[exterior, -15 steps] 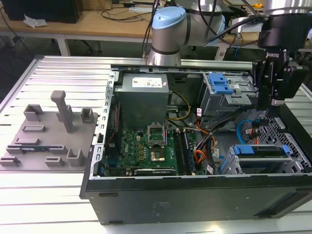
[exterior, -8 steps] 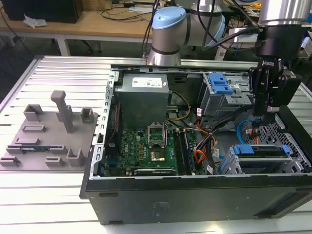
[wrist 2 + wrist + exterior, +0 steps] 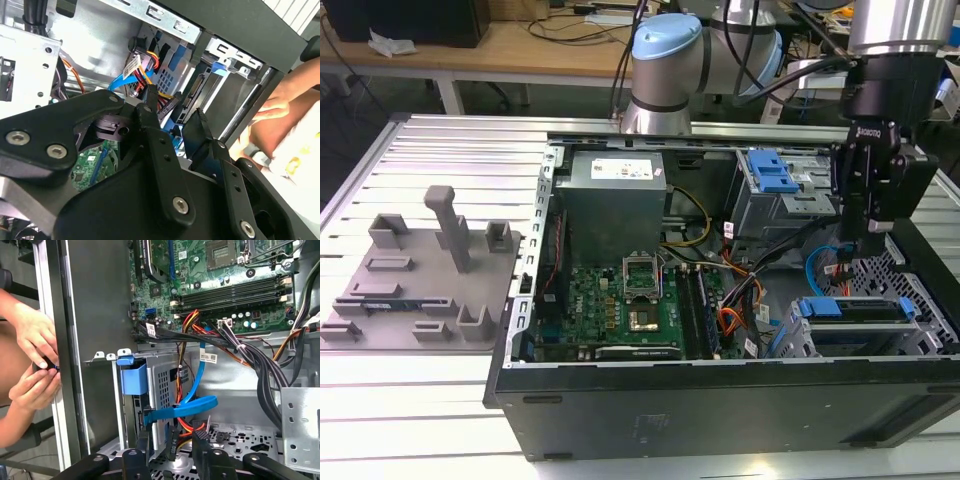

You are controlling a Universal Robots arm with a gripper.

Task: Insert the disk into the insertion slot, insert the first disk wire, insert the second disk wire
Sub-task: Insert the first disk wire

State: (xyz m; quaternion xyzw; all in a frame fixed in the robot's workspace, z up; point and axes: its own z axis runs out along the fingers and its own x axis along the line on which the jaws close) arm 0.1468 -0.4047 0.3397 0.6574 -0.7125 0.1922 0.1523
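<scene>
Slatted metal table [image 3: 440, 400] under an open computer case [image 3: 720, 420], with a grey fixture tray [image 3: 420, 270] on the exterior view's left. Low on the exterior view's right, the disk [image 3: 850, 308] sits inside the insertion slot [image 3: 798, 340] of the perforated cage, its blue caddy in line with the cage front, so the first step looks done. The gripper [image 3: 867, 240] hangs just above that cage.

Over to the second wrist view: the fingers are apart, and a black power plug [image 3: 167, 102] with coloured wires lies in the gap, not clamped as far as I can judge. A person's hand [image 3: 280, 100] is at the case edge.

First wrist view now: the blue data cable [image 3: 195, 407] curls down to the disk's rear, but I cannot tell whether it is seated. The wires look like the work left.
</scene>
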